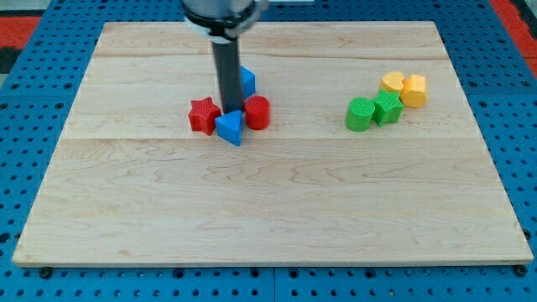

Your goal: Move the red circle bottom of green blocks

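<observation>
The red circle [258,112] stands left of the board's middle, in a tight cluster. My tip [230,112] is down at the red circle's left edge, between it and a red star [203,115]. A blue triangle [229,128] lies just below the tip. A blue block [247,81] sits behind the rod, partly hidden. Two green blocks, a green cylinder [360,114] and a green star-like block [387,108], sit touching at the view's right.
Two yellow blocks [393,82] [414,90] sit just above and right of the green ones. The wooden board [268,210] lies on a blue perforated table [25,75].
</observation>
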You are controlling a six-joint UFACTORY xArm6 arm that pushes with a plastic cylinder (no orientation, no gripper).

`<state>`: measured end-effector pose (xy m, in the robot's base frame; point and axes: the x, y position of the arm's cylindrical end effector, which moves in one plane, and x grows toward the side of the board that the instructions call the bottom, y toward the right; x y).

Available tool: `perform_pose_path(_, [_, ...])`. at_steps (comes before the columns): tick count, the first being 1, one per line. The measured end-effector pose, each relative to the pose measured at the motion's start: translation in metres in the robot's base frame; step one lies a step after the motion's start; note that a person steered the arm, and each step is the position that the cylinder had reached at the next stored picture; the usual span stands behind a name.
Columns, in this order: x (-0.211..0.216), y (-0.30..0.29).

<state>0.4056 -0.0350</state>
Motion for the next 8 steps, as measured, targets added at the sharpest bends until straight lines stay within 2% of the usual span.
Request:
perform_pose_path(1, [0.022,0.039])
perform_pose_path(2, [0.018,0.056])
perform_pose_path(3, [0.003,0.024])
perform_pose_path(4, [-0.01,0.065])
perform_pose_path(5, [0.011,0.128])
perform_pose_path(6, [0.045,0.153])
perform_pose_path(8, [0.047,0.159])
